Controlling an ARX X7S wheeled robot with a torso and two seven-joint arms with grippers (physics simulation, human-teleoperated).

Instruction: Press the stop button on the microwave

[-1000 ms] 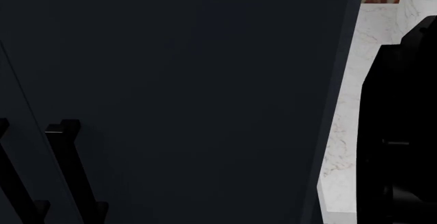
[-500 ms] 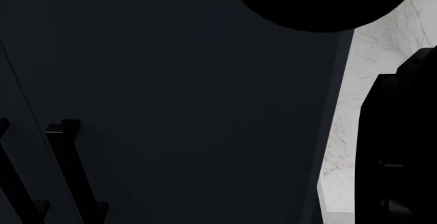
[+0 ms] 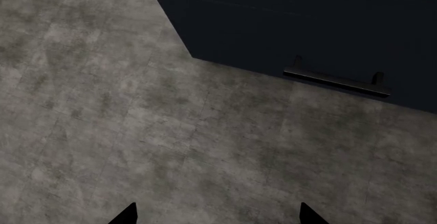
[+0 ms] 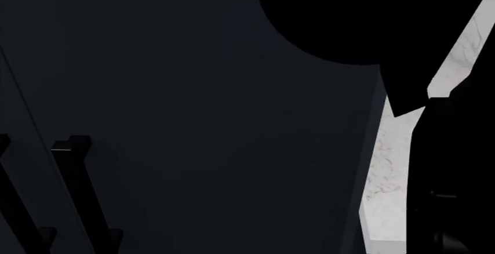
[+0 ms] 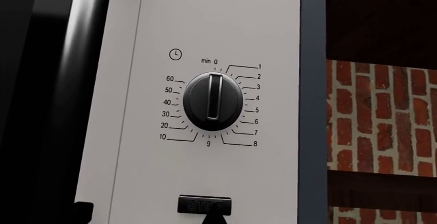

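Stop button sits low on the microwave's white control panel, at 6 o'clock from the timer dial, seen in the right wrist view. Dial pointer stands at 12 o'clock, at the "min 0" mark, with the numbers 1 to 60 ringed around it. A small clock symbol lies at 11 o'clock from the dial. Dark microwave door handle runs upright beside the panel. Red brick wall shows past the panel's far edge, between dark shelves. One dark tip of the right tool pokes in just under the stop button, touching or nearly so; can't tell which. Its opening can't be told, since only that tip shows.

Left wrist view: left tool shows two dark fingertips set well apart, wide open, nothing between them, above a grey stone floor. Dark cabinet with a bar handle lies beyond.

Head view: mostly a dark cabinet face, a round black shape at 1 o'clock, and a strip of white marble worktop at 4 o'clock.
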